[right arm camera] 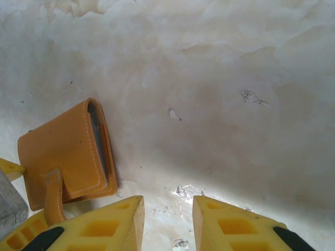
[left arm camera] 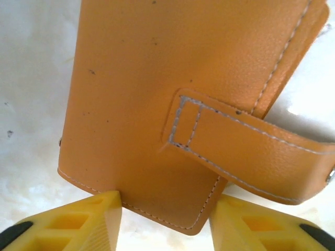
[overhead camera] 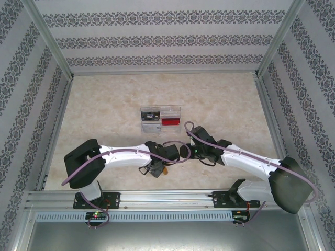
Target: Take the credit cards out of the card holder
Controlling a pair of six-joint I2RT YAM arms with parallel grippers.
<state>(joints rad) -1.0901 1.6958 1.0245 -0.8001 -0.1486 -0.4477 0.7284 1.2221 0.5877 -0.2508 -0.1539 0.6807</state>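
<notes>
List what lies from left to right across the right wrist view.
At the edge, the left gripper's fingertip → card holder → right gripper, jaws apart → dark scuff on the table.

White-shelled left arm (overhead camera: pixel 124 157) and right arm (overhead camera: pixel 246 159) with bulky black joint housings, looping purple cable along each, black bases bolted to the silver aluminium rail (overhead camera: pixel 167 194), left claw (left arm camera: pixel 165 219) and right claw (right arm camera: pixel 167 222) with yellow hollow-ribbed fingers (right arm camera: pixel 112 225), black-trimmed
</notes>
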